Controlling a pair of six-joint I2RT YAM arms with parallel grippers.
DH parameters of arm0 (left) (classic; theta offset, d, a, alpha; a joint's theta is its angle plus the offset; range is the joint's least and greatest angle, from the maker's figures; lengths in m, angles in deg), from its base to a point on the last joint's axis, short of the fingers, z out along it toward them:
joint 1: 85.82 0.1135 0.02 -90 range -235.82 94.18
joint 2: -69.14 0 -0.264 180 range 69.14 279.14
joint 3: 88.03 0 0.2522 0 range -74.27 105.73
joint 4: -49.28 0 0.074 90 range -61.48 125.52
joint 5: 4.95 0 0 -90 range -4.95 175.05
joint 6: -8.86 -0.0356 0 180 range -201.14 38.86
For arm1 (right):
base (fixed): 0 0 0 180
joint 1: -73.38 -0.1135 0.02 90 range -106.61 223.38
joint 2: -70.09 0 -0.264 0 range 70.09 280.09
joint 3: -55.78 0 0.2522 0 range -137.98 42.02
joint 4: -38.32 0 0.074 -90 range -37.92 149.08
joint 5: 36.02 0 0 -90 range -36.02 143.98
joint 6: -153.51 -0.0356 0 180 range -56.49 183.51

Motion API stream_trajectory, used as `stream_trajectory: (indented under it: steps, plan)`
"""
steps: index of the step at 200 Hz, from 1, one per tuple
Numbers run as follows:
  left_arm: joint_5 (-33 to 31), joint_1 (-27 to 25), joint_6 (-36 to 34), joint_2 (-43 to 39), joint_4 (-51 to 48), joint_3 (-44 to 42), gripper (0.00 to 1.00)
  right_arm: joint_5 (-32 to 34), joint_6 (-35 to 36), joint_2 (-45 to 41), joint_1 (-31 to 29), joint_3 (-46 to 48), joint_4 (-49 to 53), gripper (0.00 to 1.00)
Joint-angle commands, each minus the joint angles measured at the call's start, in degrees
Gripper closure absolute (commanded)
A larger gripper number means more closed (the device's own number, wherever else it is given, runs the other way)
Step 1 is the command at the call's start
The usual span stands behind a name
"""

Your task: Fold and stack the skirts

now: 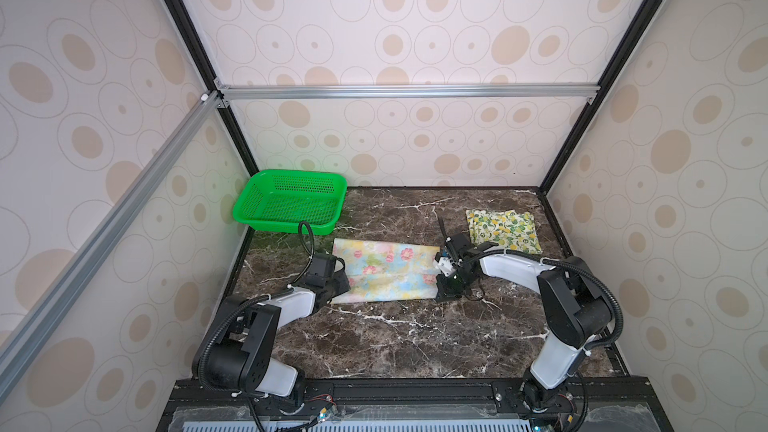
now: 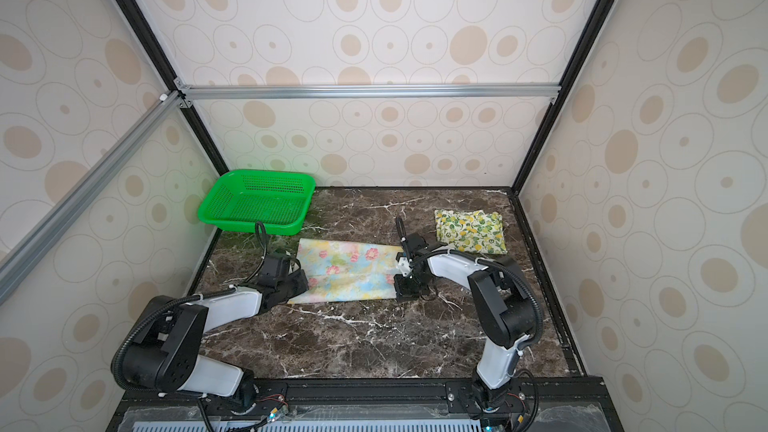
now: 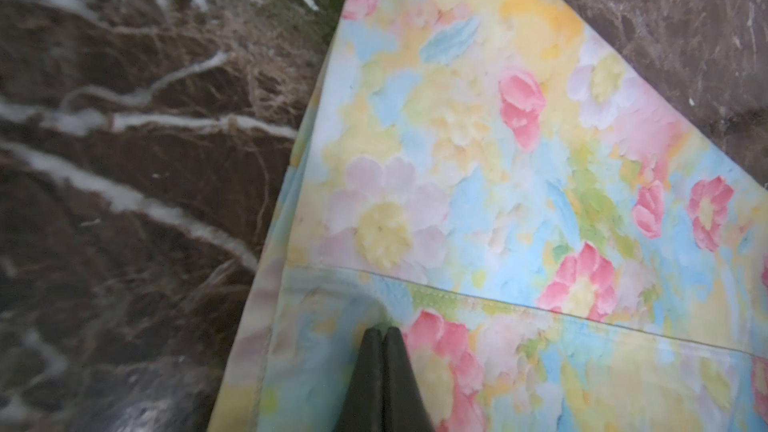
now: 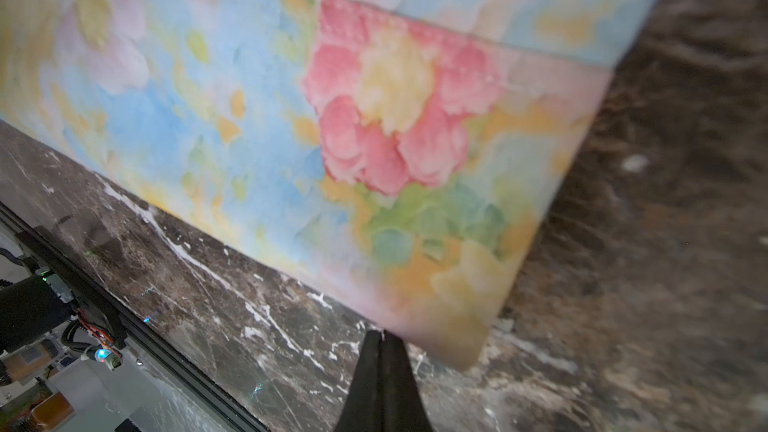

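Step in hand: my judgement is another fold of the pastel skirt, with one tool at each end.
Pastel skirt: lies flat as a wide strip about the middle of the worktop, with a hem line running along its length.
Lemon skirt: the lemon skirt is already folded small and sits at 1 o'clock, well apart from the pastel one.
Left tool: the left tool has its jaws pressed together, the tips resting on the cloth by the hem line at the skirt's 9 o'clock end. Whether a layer is pinched between them I cannot tell.
Right tool: the right tool also has its jaws together, at the skirt's 4 o'clock corner, right on the cloth's edge. A hold on the cloth is not clear.
Doing it well: catch every layer at both ends, lift only a little, and move both ends at one pace so the edge stays straight. Lay edge on edge and release only once the cloth is flat.
Risk: thin cloth may slip from a shallow pinch or drag the lower layer askew.
Surface: dark brown marble pattern with white veins, smooth and glossy, so the cloth is likely to slide.
Basket: the green basket sits empty at 10 o'clock.
Room: walls papered with beige ovals, and an aluminium rail crossing at 12 o'clock.
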Motion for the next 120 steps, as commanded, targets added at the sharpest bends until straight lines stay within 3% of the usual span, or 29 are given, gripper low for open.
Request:
stream_trajectory:
  steps: [1,49,120]
  plan:
    - [-1.03,-0.43,0.88,-2.60,-4.09,-1.48,1.00,-0.50,2.08,-2.63,0.10,-2.98,4.02,1.00]
    - [-1.07,-0.62,0.88,-8.25,-6.78,-0.22,1.00,-4.25,1.02,-2.89,0.09,-7.05,3.21,1.00]
    - [-0.50,-0.80,2.31,-5.49,-4.93,-3.60,1.00,-3.09,-0.71,4.67,0.55,-3.85,-3.58,1.00]
